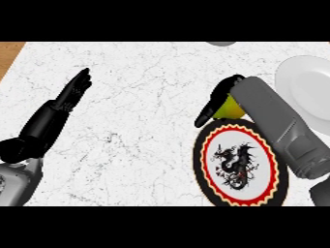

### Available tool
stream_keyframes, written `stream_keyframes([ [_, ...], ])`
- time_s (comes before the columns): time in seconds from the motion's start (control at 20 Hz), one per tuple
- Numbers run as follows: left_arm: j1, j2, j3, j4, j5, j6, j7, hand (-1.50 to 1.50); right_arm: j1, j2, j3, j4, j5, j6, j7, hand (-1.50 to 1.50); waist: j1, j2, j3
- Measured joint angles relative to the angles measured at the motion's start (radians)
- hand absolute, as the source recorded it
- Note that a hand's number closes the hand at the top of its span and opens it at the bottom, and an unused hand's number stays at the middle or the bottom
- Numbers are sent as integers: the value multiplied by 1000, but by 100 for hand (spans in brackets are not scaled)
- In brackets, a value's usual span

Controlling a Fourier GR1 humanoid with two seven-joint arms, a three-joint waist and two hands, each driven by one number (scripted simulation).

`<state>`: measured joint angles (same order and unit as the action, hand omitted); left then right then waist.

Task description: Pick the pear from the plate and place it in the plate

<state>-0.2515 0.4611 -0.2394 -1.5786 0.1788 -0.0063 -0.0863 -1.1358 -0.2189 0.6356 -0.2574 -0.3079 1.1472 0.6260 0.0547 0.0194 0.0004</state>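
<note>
White marbled counter (146, 97), wood at the far corners. Near right: black-rimmed plate (204, 167) with red and cream rings, a sawtooth border and a black dragon figure on a white middle. Far right, partly cut by the right edge: plain white plate (314, 87), apart from the patterned one. At the far edge, a small part of a grey round thing (221, 43), too little in view to name.

Right forearm (281, 126) grey, crossing from the near right corner over the patterned plate's right side, toward the far left. Right hand (217, 104) black, just past the patterned plate's far rim, curled round the pear (232, 109). Pear yellow-green, only a small patch visible between the dark fingers and the forearm, most of it hidden. Located at the far edge of the patterned plate, between the two plates, nearer the patterned one. Impossible to tell whether lifted clear of the surface or touching it.

Left hand (71, 94) black, on the left, well apart from both plates and the pear. Fingers straight, held together, pointing toward the far right, nothing in them. Resting over bare counter, with its grey forearm (7, 181) entering at the near left corner.
</note>
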Motion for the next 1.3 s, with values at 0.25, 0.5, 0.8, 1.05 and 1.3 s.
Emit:
stream_keyframes([
  [0.25, -2, -17, 1, -23, -12, 6, 31, 0, -21, 4, -5, 69, 31, 28, -35, -150, 1, 1, 1],
  [0.5, 27, -17, 11, -34, -19, -7, 18, 0, -15, 19, -4, 101, 58, 63, -70, -150, 0, 0, 1],
  [0.8, 31, -32, 20, -38, -31, -7, 27, 0, 8, 27, 21, 83, 113, 104, -118, -150, -6, -7, -2],
  [1.05, 36, -27, 40, -47, -27, -24, 37, 0, 31, 39, 39, 55, 156, 129, -149, -150, -14, -20, -7],
  [1.3, 49, -31, 57, -55, -30, -29, 41, 0, 56, 39, 46, 23, 185, 156, -181, -150, -22, -30, -8],
])
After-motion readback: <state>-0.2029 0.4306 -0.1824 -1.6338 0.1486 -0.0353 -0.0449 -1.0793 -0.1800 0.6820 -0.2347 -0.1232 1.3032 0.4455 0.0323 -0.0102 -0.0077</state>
